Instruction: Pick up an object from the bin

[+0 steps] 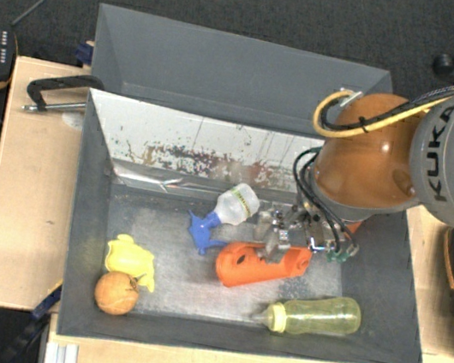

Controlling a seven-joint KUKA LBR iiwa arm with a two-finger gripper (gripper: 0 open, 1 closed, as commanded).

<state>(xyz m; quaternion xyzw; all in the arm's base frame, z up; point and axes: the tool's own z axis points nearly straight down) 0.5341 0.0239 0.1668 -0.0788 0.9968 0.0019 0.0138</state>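
Jaws, gap not discernible, hang over the orange toy (240, 267), seemingly rigid, light, smooth plastic; grip across its narrow middle, directly beneath them.

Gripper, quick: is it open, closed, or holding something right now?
Gripper: cannot be told; it is low over the orange toy.
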